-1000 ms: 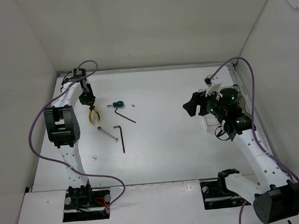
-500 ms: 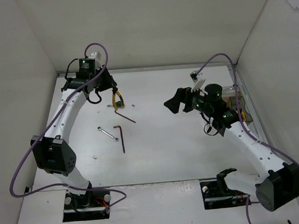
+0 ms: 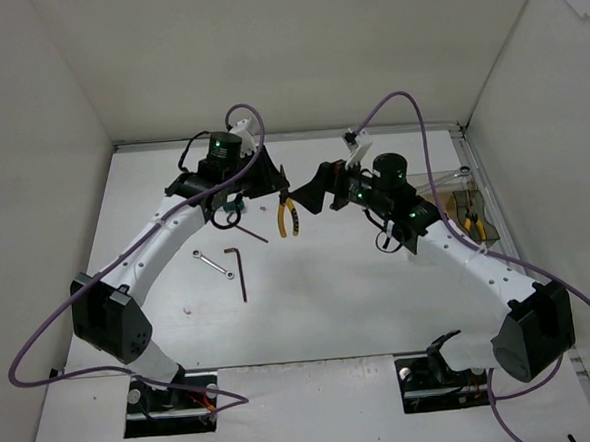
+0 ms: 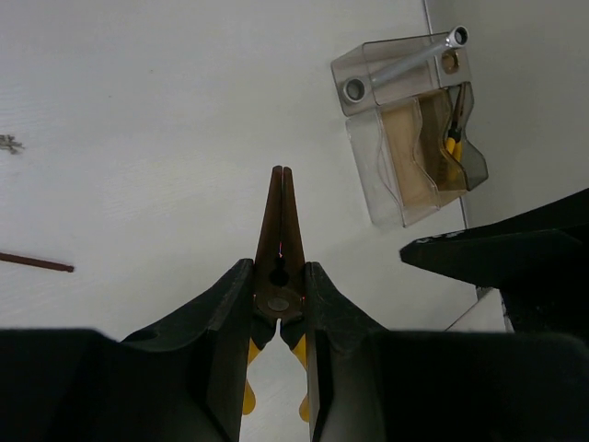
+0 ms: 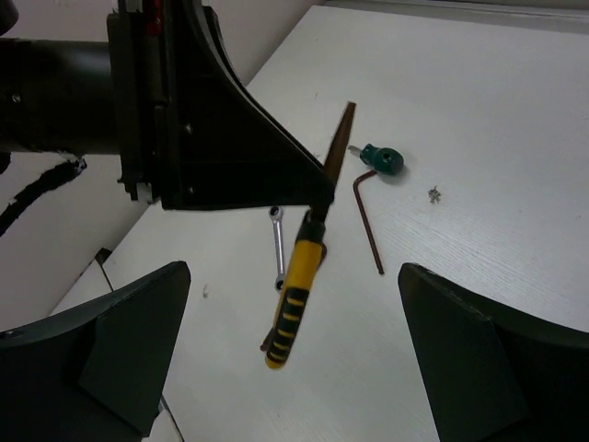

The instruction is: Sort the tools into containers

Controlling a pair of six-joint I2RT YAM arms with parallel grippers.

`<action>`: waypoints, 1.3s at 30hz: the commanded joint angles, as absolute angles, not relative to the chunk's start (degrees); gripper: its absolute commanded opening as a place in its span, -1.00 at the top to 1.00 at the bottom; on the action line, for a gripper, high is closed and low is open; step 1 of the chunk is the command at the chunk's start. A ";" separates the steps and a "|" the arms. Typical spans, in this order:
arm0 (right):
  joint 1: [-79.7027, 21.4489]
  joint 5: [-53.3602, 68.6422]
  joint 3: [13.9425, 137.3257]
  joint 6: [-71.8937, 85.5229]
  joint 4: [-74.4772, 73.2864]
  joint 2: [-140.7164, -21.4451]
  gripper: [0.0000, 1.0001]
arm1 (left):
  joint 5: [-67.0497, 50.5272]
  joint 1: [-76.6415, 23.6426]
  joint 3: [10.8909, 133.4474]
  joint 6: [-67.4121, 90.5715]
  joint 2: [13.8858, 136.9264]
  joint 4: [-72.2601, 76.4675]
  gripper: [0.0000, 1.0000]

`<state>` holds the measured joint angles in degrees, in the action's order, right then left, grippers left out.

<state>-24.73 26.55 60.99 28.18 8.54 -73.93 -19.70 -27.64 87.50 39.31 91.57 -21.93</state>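
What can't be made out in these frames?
yellow-handled pliers: left wrist view, handles mostly hidden behind the left gripper.
clear plastic bins: top view, too small to read their contents.
stubby green-handled screwdriver: top view, largely covered by the left arm.

We see pliers (image 5: 296, 281) with yellow, black-striped handles, a green-handled screwdriver (image 5: 382, 159), a silver wrench (image 5: 277, 247), a dark hex key (image 5: 367, 226), a white worktop (image 3: 360, 297).
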 commanded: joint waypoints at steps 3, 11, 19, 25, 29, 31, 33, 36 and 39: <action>-28.82 21.01 66.18 24.96 10.19 -75.06 -0.80 | -18.20 -30.76 87.98 42.80 85.96 -12.40 1.00; -30.93 16.80 65.57 25.58 7.91 -76.90 -0.47 | -15.65 -33.22 87.54 43.51 84.99 -11.16 1.00; -32.17 13.27 64.69 25.05 7.56 -76.90 -0.26 | -15.91 -34.37 87.01 43.86 84.11 -11.16 1.00; -33.31 12.31 65.04 24.70 7.30 -77.61 0.02 | -15.21 -34.98 86.05 44.03 83.15 -10.90 1.00; -33.75 12.13 65.13 24.61 6.94 -77.87 0.28 | -15.12 -35.51 85.87 44.03 83.06 -10.72 1.00; -33.92 12.30 65.04 24.52 6.59 -78.05 0.40 | -15.21 -36.03 85.69 44.03 83.06 -10.46 1.00; -33.93 12.39 64.95 24.43 6.24 -78.13 0.54 | -15.21 -36.04 85.69 44.03 83.06 -10.20 1.00; -34.19 12.04 64.43 24.17 5.98 -77.70 0.91 | -15.38 -36.04 86.04 43.51 83.06 -10.46 1.00; -33.93 11.08 64.34 23.03 5.01 -76.82 1.00 | -13.99 -36.04 85.52 42.72 82.71 -11.25 0.98</action>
<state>-33.43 12.53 63.83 24.75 2.90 -78.28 -14.81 -35.48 84.49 42.54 86.70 -16.62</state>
